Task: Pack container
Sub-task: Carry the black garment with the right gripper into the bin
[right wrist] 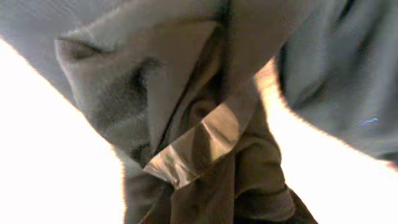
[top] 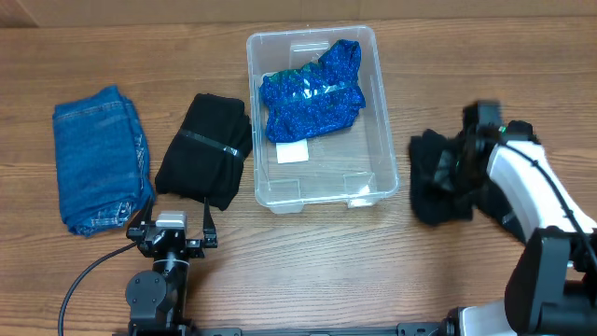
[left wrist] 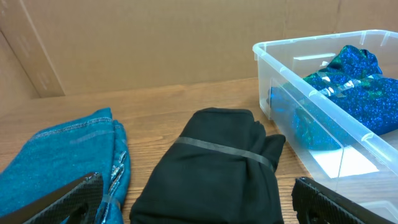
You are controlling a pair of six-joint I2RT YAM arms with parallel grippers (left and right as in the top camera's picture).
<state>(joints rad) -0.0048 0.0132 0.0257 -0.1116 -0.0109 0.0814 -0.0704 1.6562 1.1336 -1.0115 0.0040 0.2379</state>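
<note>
Overhead, my right arm [top: 522, 177] comes in from the lower right, bent at the elbow. Its claw [top: 464, 161] is lifting a dark cloth bundle [top: 431, 191] at the right of the surface [top: 308, 252]. That claw is drawn together, with fabric caught in it. The bundle fills the right wrist view. My left claw [top: 173, 219] sits raised at lower left, fingers spread wide, facing a black taped bundle [top: 205, 149] beside folded jeans [top: 98, 159]. The container [top: 384, 140] lies upper centre, with a blue sparkly cloth [top: 312, 93] inside.
</note>
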